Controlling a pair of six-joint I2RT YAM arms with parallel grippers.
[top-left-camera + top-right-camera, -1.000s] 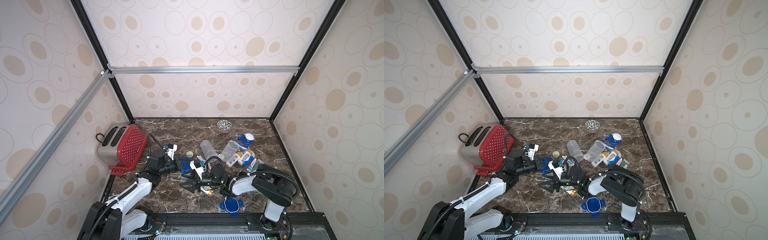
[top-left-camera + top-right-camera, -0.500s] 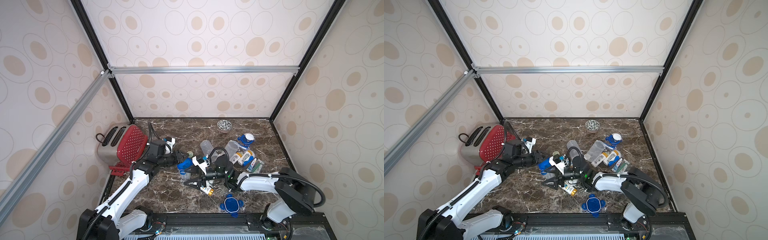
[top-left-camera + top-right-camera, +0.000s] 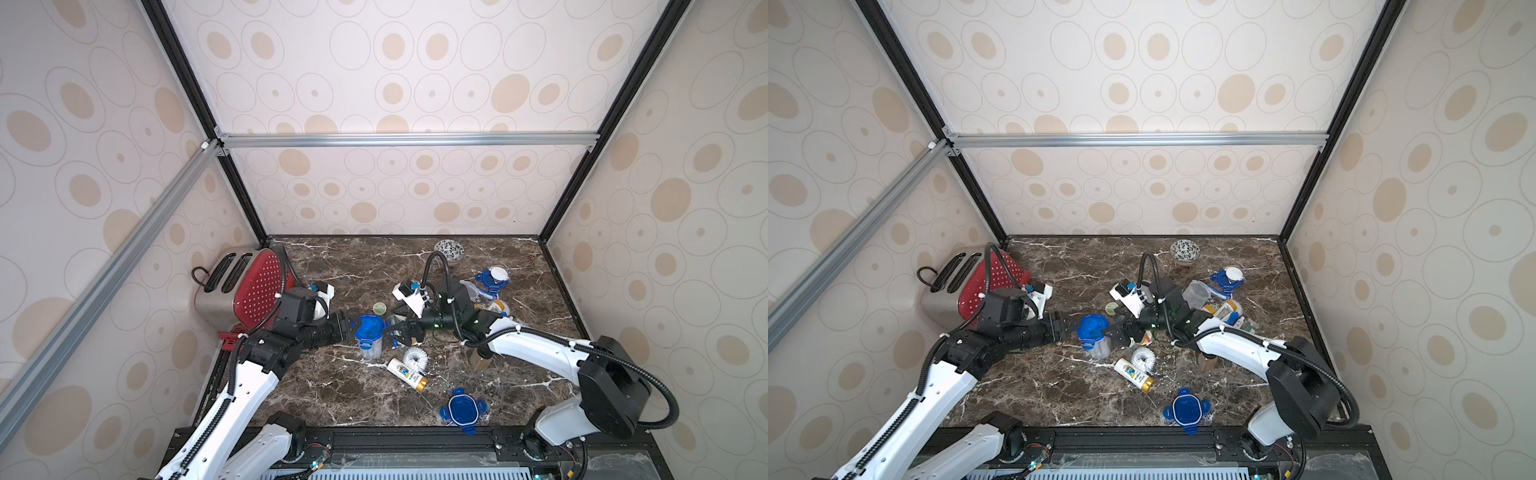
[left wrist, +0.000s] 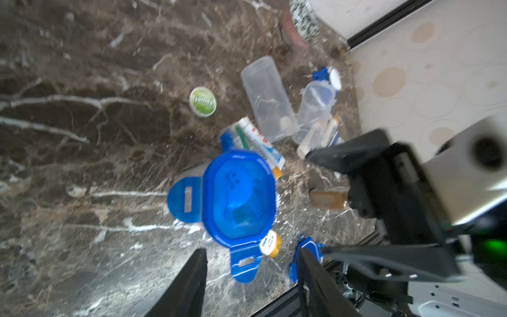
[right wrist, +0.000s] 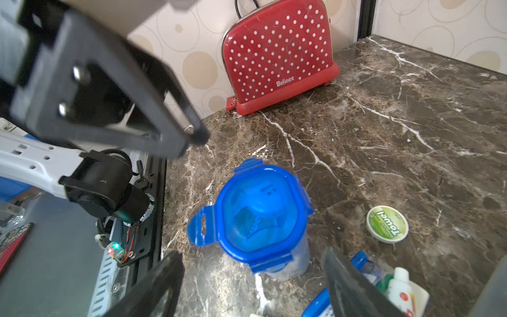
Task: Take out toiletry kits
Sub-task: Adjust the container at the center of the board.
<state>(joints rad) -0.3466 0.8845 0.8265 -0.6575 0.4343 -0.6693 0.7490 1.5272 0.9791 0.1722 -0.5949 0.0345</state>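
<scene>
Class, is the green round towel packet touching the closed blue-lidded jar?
Apart. The right wrist view shows bare tabletop between the towel packet and the closed jar.

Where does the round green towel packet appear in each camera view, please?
Top view: green towel packet on the marble, just behind the blue-lidded jar.
Top view: same place, behind the jar.
Left wrist: past the jar, on bare marble.
Right wrist: beside the jar, at.
Shared landmark: the blue-lidded jar.

Three clear jars (image 4: 267, 96), three blue lids (image 3: 461, 409), one red toaster (image 3: 249, 286), one patterned bowl (image 3: 449, 250), one green tin (image 3: 379, 308).
</scene>
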